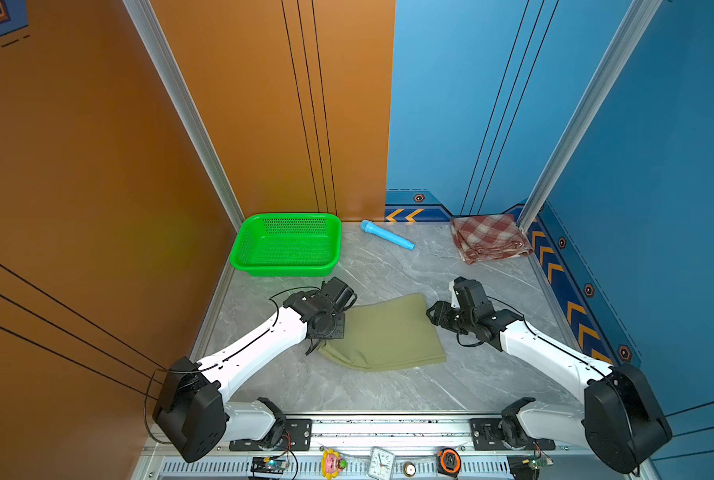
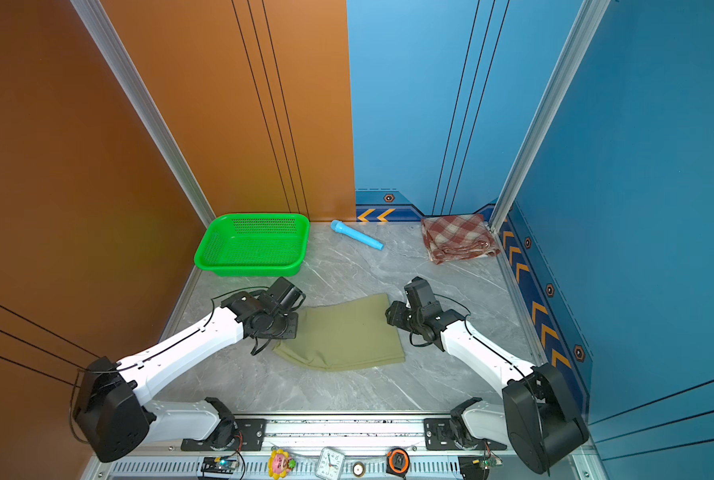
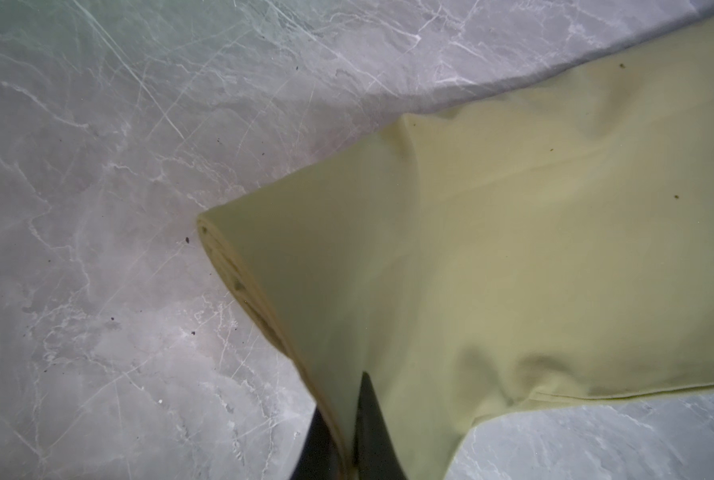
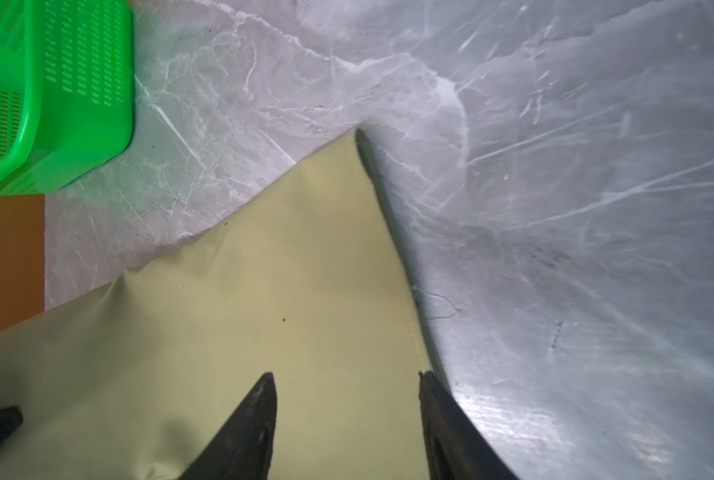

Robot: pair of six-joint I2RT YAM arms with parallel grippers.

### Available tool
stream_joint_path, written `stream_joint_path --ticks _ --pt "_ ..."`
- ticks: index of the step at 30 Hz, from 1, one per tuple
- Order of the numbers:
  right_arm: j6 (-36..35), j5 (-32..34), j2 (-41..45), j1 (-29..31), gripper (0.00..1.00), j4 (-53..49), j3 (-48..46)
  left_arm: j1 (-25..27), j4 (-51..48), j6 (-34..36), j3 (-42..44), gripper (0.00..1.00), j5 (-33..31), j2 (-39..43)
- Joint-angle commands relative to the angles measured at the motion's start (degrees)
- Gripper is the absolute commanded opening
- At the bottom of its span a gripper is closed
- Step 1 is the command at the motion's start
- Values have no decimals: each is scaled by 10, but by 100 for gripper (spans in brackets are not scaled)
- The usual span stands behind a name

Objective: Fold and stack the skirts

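Pinches olive-green skirt [image 1: 388, 332] w/ L gripper [image 3: 342, 401], center of table [image 1: 388, 388]. Holds R gripper [image 4: 345, 378] spread at skirt's side toward right table edge.

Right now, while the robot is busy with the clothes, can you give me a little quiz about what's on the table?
1. What lies between the green plastic mesh basket and the folded red-and-cream plaid cloth skirt?
2. True or false: the plain olive-green cloth skirt lies inside the basket.
3. Which gripper pinches the olive-green skirt? A) left B) right C) both

Key:
1. The light-blue plastic tube.
2. False. It lies on the grey marble table.
3. A. The left gripper is shut on the cloth; the right gripper is open over the cloth's edge.
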State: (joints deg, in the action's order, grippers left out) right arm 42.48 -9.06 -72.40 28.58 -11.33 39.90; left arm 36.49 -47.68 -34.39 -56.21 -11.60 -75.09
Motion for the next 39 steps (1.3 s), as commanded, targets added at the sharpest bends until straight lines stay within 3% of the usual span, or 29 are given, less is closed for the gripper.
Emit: stream_joint_path --ticks 1,8,17,22,32,39 --pt "58 41 -21 57 55 84 17 5 28 -13 8 0 9 13" --pt "103 88 -181 160 47 202 110 15 27 -5 -13 0 4 11" --pt "167 91 -336 182 38 348 145 26 24 4 -61 0 7 12" --pt "184 94 -386 184 35 369 149 44 15 5 -93 0 0 6" --pt "195 98 -408 179 38 348 158 103 13 3 -170 0 -15 -72" --pt "168 78 -310 129 47 345 96 111 13 9 -198 0 -14 -118"
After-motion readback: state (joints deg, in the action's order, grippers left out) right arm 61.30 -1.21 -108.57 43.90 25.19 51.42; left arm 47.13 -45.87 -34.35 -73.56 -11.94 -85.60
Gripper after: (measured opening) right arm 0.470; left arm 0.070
